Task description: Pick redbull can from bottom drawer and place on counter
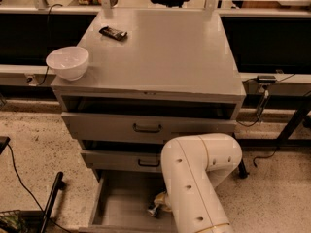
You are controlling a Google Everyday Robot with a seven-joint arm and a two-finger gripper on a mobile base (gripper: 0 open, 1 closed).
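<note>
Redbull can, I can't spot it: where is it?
Camera view, bottom centre: the redbull can lies in the bottom drawer, at the gripper beside the white arm.

I count three drawers (147,128), one bowl (67,62) and one snack bar (113,32) on the surface (165,57), and one can (154,210), which sits low inside the bottom drawer (121,208).

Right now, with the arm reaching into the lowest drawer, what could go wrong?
1. The gripper is deep in the bottom drawer, by the can, mostly hidden behind the white arm; a poor hold on the can might go unseen.
2. The middle drawer juts out above; lifting could catch its front.
3. The bowl sits on the counter at its front left corner; careless placing there could push it off.
</note>
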